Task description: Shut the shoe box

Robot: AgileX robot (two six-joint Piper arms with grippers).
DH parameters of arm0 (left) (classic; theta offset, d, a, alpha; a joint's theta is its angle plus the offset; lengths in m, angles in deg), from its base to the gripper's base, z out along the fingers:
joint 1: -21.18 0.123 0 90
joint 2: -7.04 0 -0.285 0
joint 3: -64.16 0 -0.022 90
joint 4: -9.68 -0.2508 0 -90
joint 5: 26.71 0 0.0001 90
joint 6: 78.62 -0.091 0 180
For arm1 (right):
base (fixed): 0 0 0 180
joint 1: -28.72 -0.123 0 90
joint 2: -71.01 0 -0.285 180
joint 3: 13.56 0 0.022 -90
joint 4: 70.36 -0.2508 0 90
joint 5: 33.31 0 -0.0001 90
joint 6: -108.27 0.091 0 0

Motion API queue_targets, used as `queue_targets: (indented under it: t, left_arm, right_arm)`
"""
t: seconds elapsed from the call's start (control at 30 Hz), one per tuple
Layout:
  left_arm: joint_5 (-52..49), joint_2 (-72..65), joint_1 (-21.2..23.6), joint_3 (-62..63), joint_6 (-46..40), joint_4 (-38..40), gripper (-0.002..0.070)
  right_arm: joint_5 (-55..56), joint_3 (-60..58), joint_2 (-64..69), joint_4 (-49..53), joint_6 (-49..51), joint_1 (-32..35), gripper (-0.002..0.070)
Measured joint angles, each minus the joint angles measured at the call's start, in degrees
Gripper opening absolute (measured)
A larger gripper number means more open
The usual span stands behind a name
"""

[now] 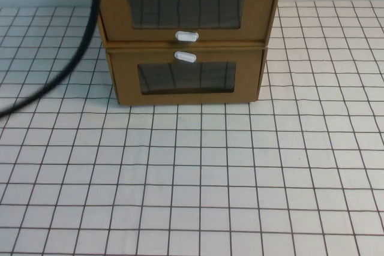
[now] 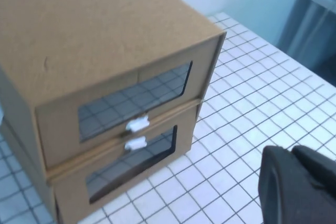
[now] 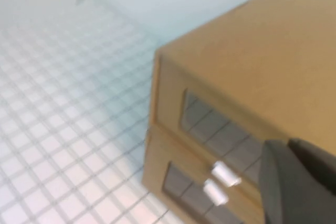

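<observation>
The high view shows 2 stacked cardboard drawers at the far edge of the gridded table (image 1: 198, 172). The shoe box (image 1: 186, 10) is the upper 1, its clear window above a white pull tab (image 1: 186, 36). Its front looks flush with its sleeve, while the twin drawer (image 1: 186, 79) beneath, tab (image 1: 185, 57) above the window, stands slightly forward. A black cable (image 1: 72, 58) crosses the left side. Neither gripper appears in this view.

The left wrist view adds the stack's plain top and the left gripper (image 2: 296, 187), a dark blurred mass hovering off the stack's front corner, well apart from the shoe box (image 2: 105, 40). How far its jaws stand apart I cannot tell.

The right wrist view shows the right gripper (image 3: 299, 187) high in the air, well away from the 2 tabs and the shoe box (image 3: 252, 61); its jaw state cannot be told either.
</observation>
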Motion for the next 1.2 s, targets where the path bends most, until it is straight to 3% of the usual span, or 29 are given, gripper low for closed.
queue_targets:
  t: [0.43,0.97,1.2]
  left_arm:
    - [15.77,34.04,0.0,-34.49,11.52,-10.2,-0.0005]
    - [13.74,63.62,0.0,-53.51,16.62,-15.93,-0.0005]
    - [17.43,67.44,0.0,-59.48,17.72,-16.35,-0.0005]
  right_arm:
    - [11.96,-27.94,-31.97,1.16,4.53,6.84,-0.0013]
    - [5.34,-59.02,-65.77,5.12,4.63,8.54,-0.0013]
    - [6.11,-67.0,-73.8,8.71,4.63,8.54,-0.0013]
